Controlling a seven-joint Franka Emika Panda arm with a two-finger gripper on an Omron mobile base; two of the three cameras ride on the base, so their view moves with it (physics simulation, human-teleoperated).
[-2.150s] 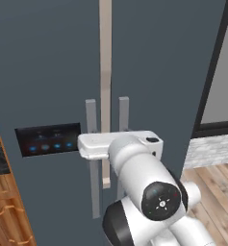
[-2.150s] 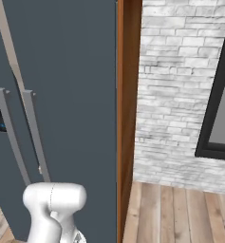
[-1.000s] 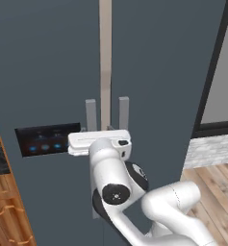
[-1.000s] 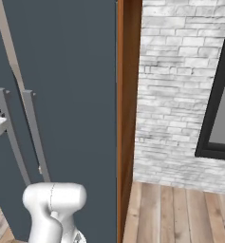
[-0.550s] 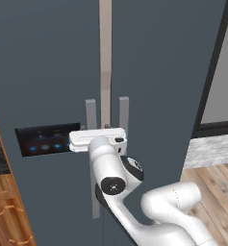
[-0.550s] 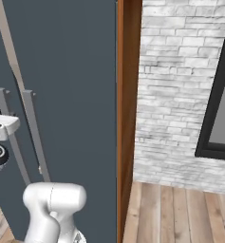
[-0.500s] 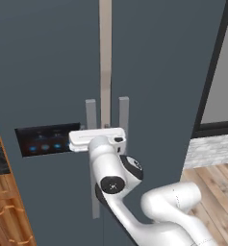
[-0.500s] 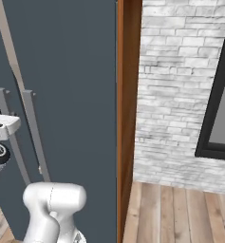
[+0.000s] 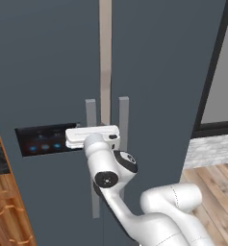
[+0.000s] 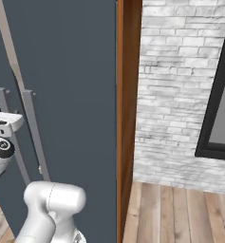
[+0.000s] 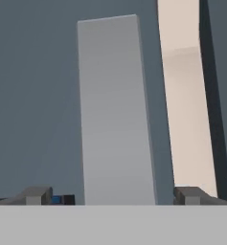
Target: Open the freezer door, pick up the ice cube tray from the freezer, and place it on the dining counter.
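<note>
The freezer door (image 9: 43, 72), dark slate-blue with a black control panel (image 9: 43, 141), stands shut. Its grey vertical bar handle (image 9: 91, 113) runs beside the pale gap between the two doors. My gripper (image 9: 91, 130) is right at this handle, at the panel's height. In the hand view the handle (image 11: 117, 119) rises between the two finger tips, and the gripper (image 11: 112, 196) is open, straddling the bar without pinching it. From the right base view the hand (image 10: 2, 124) sits at the far left against the handle (image 10: 2, 102). The ice cube tray and the freezer's inside are hidden behind the door. The dining counter is out of view.
The plain slate-blue door (image 9: 163, 72) with its own bar handle (image 9: 123, 120) stands just right of the gap. A brown wooden side panel (image 10: 128, 118) and a white brick wall (image 10: 175, 95) lie further right. Dark marble over brown wood (image 9: 0, 202) borders the left edge.
The arm has stretched forward and brought the hand up to the freezer door's handle. In the last half second it has barely moved. The door stays shut and the jaws stay open.
</note>
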